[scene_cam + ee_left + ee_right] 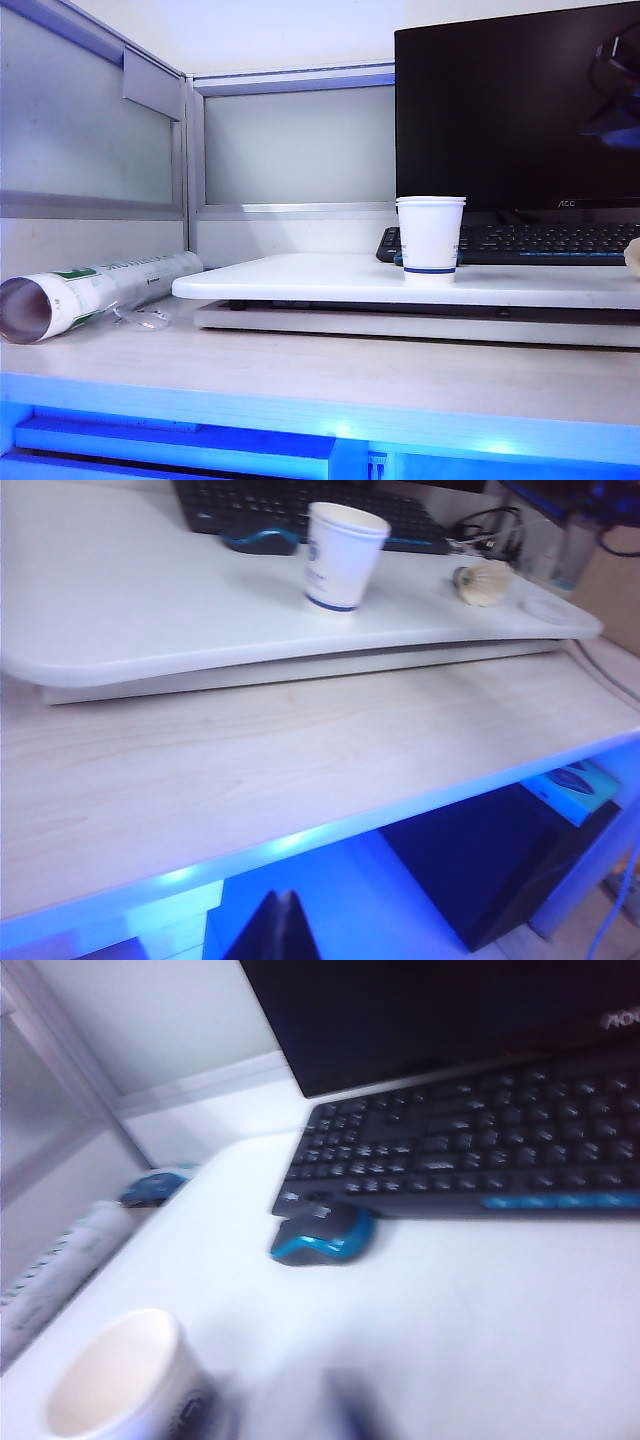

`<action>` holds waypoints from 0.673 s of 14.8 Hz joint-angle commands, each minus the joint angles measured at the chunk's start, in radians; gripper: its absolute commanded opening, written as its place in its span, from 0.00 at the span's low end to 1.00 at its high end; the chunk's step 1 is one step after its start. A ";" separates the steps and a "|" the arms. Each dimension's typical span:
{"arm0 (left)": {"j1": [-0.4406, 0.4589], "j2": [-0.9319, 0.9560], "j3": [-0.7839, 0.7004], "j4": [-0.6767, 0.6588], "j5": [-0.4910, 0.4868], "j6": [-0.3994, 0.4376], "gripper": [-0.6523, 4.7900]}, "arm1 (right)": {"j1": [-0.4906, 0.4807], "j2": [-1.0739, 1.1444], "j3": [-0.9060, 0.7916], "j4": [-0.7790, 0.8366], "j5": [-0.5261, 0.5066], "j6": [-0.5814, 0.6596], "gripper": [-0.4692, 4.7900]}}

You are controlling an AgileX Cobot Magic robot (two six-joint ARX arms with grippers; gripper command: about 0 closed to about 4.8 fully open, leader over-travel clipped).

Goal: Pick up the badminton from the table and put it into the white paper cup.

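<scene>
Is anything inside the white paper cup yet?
From the right wrist view, the cup looks empty, though blurred and its bottom is hidden. The shuttlecock lies on the white board beside it.

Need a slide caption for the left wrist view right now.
White paper cup upright on the table, badminton lying beside it; left gripper low, off the desk edge.

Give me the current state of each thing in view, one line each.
white paper cup: upright on the table, empty.
badminton: lying on its side, apart from the cup.
monitor: dark.
paper tube: lying on the desk.
left gripper: above desk level, shut.
right gripper: above desk level, partly open.
</scene>
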 commanded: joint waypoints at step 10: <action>0.001 0.000 -0.002 -0.019 -0.003 0.001 0.11 | -0.130 -0.084 0.000 -0.404 0.146 -0.068 0.67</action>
